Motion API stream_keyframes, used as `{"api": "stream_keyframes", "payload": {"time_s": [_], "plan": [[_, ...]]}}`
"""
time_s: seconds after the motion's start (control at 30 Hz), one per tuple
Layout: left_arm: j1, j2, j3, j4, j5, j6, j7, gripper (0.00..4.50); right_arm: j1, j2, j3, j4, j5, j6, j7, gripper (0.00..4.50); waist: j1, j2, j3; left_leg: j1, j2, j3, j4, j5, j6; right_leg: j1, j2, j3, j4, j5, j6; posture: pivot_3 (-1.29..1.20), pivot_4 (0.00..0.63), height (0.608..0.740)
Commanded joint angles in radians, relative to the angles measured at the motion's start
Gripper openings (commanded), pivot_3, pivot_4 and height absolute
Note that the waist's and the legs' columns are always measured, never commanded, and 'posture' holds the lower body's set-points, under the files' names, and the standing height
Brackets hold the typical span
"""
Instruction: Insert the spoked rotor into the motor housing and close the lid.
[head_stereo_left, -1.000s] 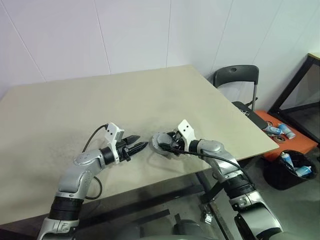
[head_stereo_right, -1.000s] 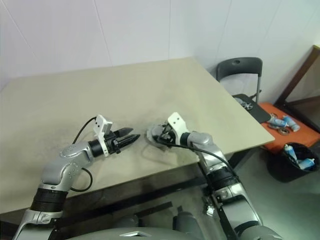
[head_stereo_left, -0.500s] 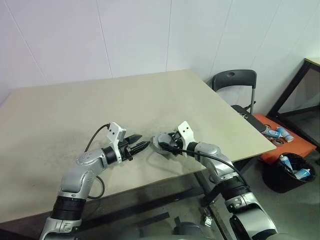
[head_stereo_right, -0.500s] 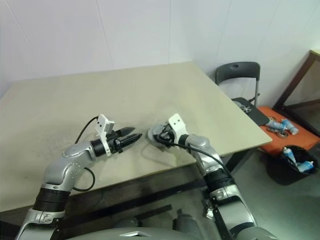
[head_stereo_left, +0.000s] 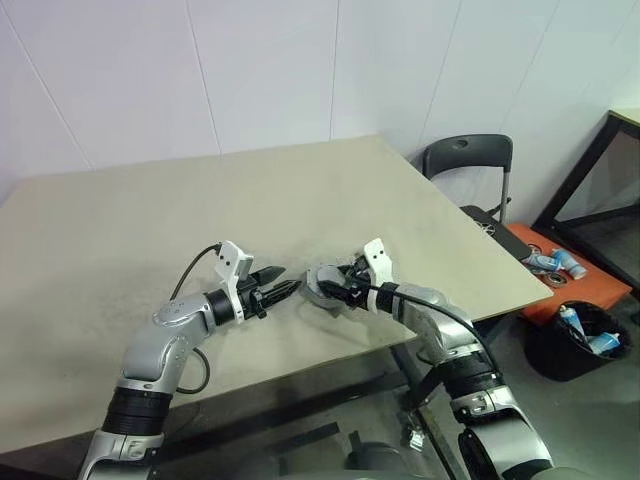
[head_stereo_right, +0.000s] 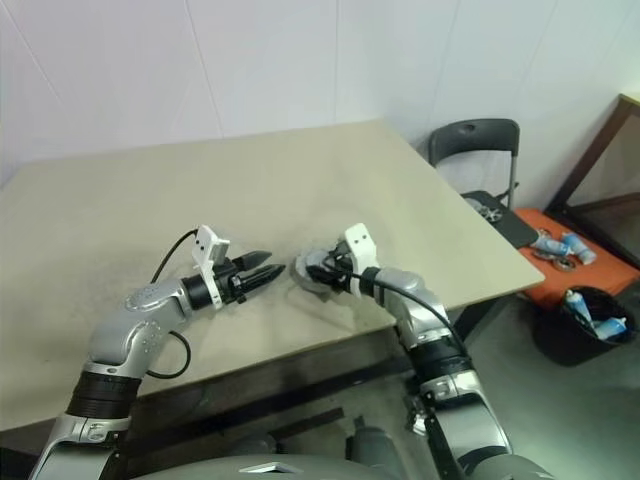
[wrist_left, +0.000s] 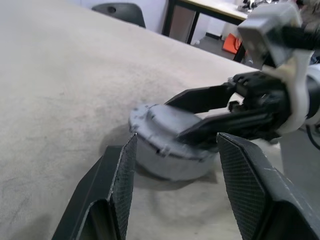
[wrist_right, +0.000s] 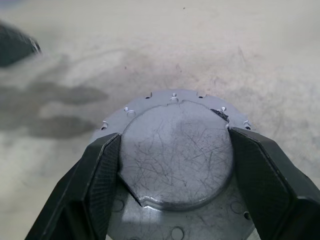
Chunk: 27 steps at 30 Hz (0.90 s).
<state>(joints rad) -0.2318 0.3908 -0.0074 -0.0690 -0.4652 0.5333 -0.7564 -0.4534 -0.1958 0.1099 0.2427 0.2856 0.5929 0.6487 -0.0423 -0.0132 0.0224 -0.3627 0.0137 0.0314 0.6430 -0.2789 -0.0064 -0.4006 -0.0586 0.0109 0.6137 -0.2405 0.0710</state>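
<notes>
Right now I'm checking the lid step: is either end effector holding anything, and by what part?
The right end effector holds the lid by its opposite edges, over the motor housing. The left end effector is open, holding nothing.

Two tables (head_stereo_left: 150, 220). One round grey motor housing (wrist_left: 170, 162) on the near one, one flat scratched lid (wrist_right: 175, 155) lying on top. Two grippers: left gripper (head_stereo_left: 285, 291) at 9 o'clock of the housing, right gripper (wrist_right: 172, 165) at 3 o'clock. One dark folding chair (head_stereo_left: 468, 160). One black bin (head_stereo_left: 585, 340). One orange stool (head_stereo_left: 560, 280).
</notes>
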Motion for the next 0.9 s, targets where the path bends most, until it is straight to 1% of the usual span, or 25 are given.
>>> {"api": "stream_keyframes", "payload": {"time_s": [0.03, 0.07, 0.1, 0.23, 0.37, 0.5, 0.6, 0.67, 0.77, 0.9], "plan": [[-0.015, 0.000, 0.007, -0.008, 0.003, -0.022, 0.000, 2.70, 0.028, 0.001, 0.033, -0.003, 0.015, 0.097, 0.022, 3.11, -0.002, 0.001, -0.002, -0.007, 0.000, 0.000, -0.001, 0.000, 0.000, -0.005, 0.000, 0.000, 0.000, 0.000, 0.000, 0.00, 0.000, 0.740], [-0.016, 0.000, 0.008, -0.006, 0.004, -0.023, -0.001, 2.70, 0.029, 0.002, 0.037, -0.003, 0.008, 0.094, 0.016, 3.11, -0.003, 0.001, -0.002, -0.014, -0.001, 0.001, -0.001, 0.001, 0.002, -0.011, 0.000, 0.000, 0.002, 0.001, 0.000, 0.00, 0.000, 0.740], [-0.016, 0.000, 0.008, -0.004, 0.004, -0.025, -0.001, 2.70, 0.031, 0.004, 0.040, -0.001, -0.001, 0.088, 0.009, 3.11, -0.004, 0.001, -0.002, -0.017, -0.001, 0.001, -0.001, 0.001, 0.001, -0.015, 0.000, 0.000, 0.004, 0.001, 0.001, 0.00, 0.000, 0.740], [-0.010, -0.002, 0.007, -0.006, 0.006, -0.029, -0.002, 2.70, 0.055, -0.002, 0.070, -0.015, -0.040, 0.062, -0.003, 3.11, -0.003, 0.001, -0.002, -0.020, -0.001, 0.001, -0.004, -0.001, 0.001, -0.022, 0.000, 0.000, 0.007, 0.001, 0.000, 0.00, 0.000, 0.740], [0.000, -0.003, 0.004, -0.012, 0.007, -0.032, 0.000, 2.70, 0.074, -0.008, 0.094, -0.024, -0.072, 0.031, -0.008, 3.11, -0.002, 0.001, -0.003, -0.020, -0.001, 0.001, -0.003, -0.001, 0.001, -0.021, 0.000, 0.000, 0.007, -0.001, -0.003, 0.00, 0.000, 0.740], [0.010, -0.005, -0.001, -0.017, 0.009, -0.038, -0.001, 2.70, 0.078, -0.014, 0.117, -0.032, -0.127, -0.025, -0.033, 3.11, -0.002, 0.000, -0.003, -0.019, -0.001, 0.001, -0.001, -0.001, 0.001, -0.020, 0.000, 0.000, 0.007, -0.001, -0.004, 0.00, 0.000, 0.740], [0.014, -0.008, -0.004, -0.016, 0.013, -0.044, -0.001, 2.70, 0.061, -0.008, 0.122, 0.022, -0.184, -0.079, -0.090, 3.11, -0.002, 0.000, -0.003, -0.019, -0.001, 0.001, -0.001, -0.001, 0.001, -0.020, 0.000, 0.000, 0.007, -0.001, -0.004, 0.00, 0.000, 0.740], [0.015, -0.010, -0.006, -0.014, 0.014, -0.049, -0.001, 2.70, 0.051, -0.010, 0.128, 0.064, -0.210, -0.105, -0.112, 3.11, -0.003, 0.000, -0.002, -0.018, -0.001, 0.001, 0.000, -0.001, 0.001, -0.018, 0.000, 0.000, 0.007, -0.001, -0.004, 0.00, 0.000, 0.740], [0.015, -0.013, -0.007, -0.011, 0.017, -0.052, -0.003, 2.70, 0.050, -0.018, 0.139, 0.093, -0.226, -0.130, -0.116, 3.11, -0.002, 0.002, -0.001, -0.009, 0.000, 0.001, 0.000, -0.003, -0.003, -0.009, -0.002, -0.003, 0.004, -0.001, -0.004, 0.00, 0.000, 0.740], [0.009, -0.015, -0.009, -0.009, 0.018, -0.052, 0.000, 2.70, 0.041, -0.029, 0.150, 0.120, -0.233, -0.141, -0.105, 3.11, -0.001, 0.004, 0.000, -0.007, 0.002, -0.001, 0.001, -0.003, -0.003, -0.008, -0.005, -0.011, 0.000, -0.001, -0.003, 0.00, 0.000, 0.740]]}}
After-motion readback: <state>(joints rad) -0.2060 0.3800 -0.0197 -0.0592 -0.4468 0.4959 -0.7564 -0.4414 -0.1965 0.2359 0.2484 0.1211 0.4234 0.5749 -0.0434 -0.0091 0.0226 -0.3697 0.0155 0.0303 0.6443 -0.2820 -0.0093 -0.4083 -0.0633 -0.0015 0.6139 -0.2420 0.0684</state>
